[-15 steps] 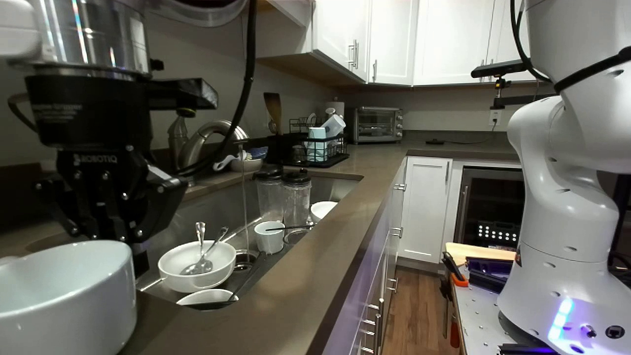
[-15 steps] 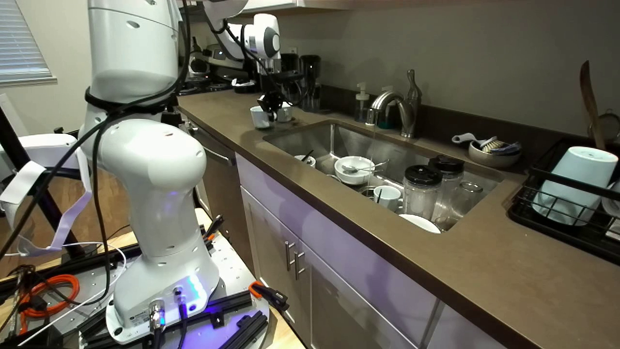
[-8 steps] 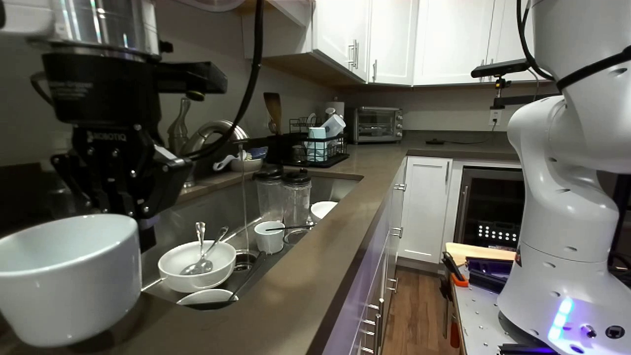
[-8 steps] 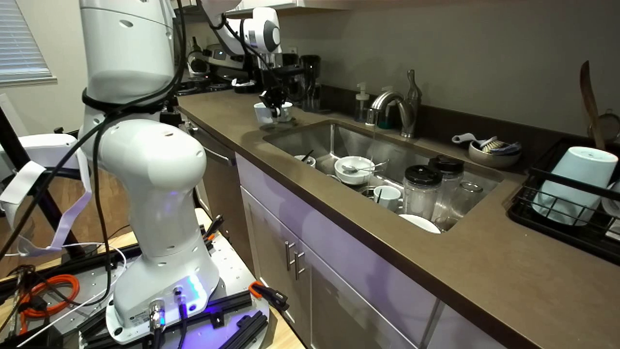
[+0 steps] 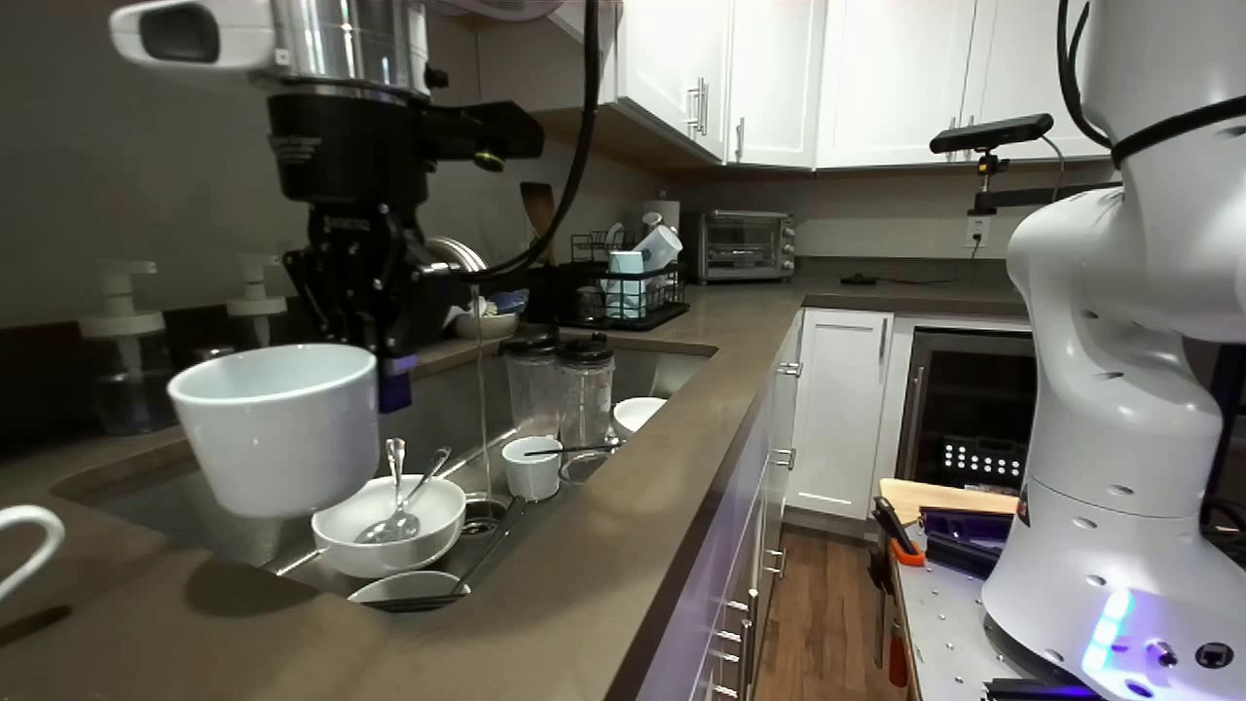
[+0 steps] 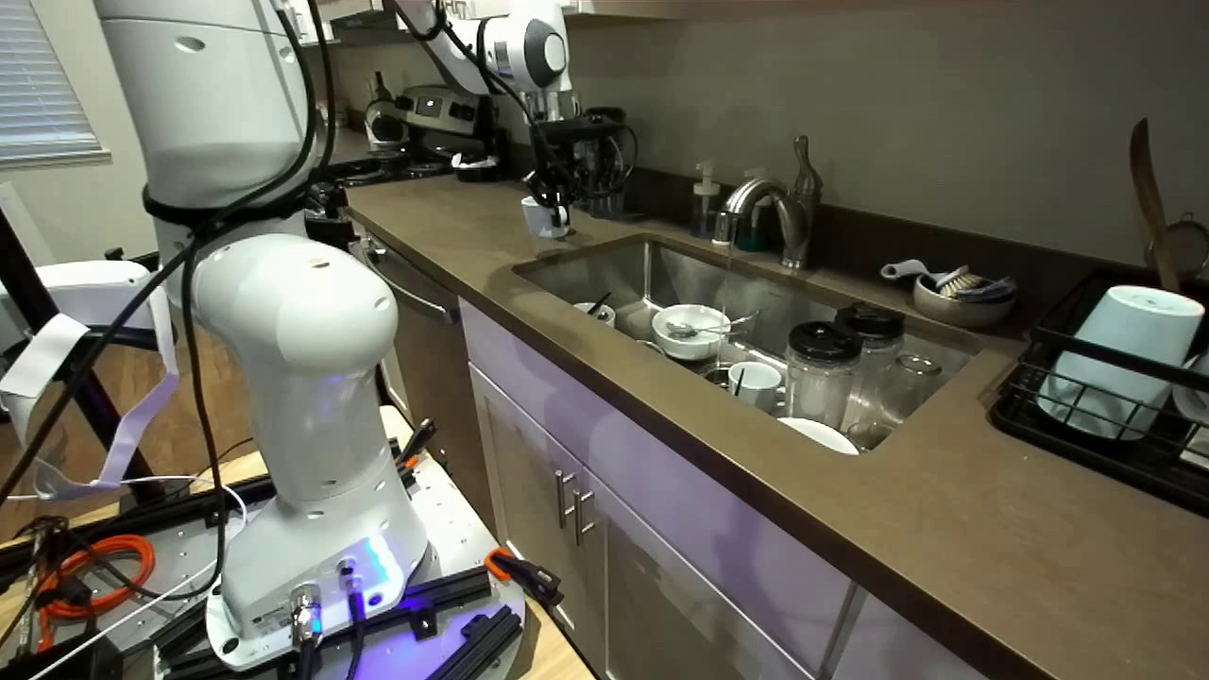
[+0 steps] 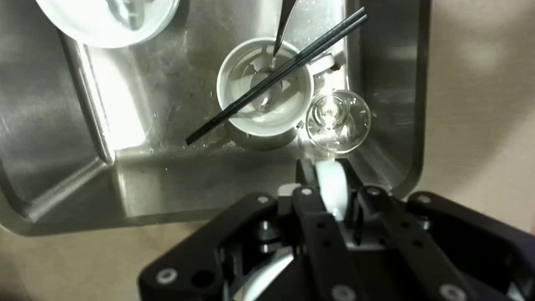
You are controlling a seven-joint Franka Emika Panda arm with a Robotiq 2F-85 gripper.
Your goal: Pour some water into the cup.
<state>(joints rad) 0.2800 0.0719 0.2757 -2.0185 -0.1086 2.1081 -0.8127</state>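
Observation:
A white cup (image 5: 282, 438) hangs upright in the air by the near end of the sink, its shadow on the counter below. My gripper (image 5: 394, 375) is shut on its handle, which shows as a white band (image 7: 333, 188) between the fingers in the wrist view. The same cup (image 6: 542, 217) appears beside my gripper (image 6: 563, 212) in an exterior view, left of the sink. Water (image 5: 482, 389) runs in a thin stream from the faucet (image 6: 770, 203) into the sink. How much the cup contains cannot be seen.
The sink (image 6: 652, 247) holds a white bowl (image 6: 691, 331) with spoons, a mug with chopsticks (image 7: 267, 83), a glass (image 7: 338, 121) and lidded jars (image 6: 824, 373). Soap bottles (image 5: 122, 360) stand behind it. Another white handle (image 5: 34, 540) juts in at the left edge.
The cup has been lifted off the counter and carried toward the sink, away from the near camera. My gripper has stayed shut on its handle. Water keeps running.

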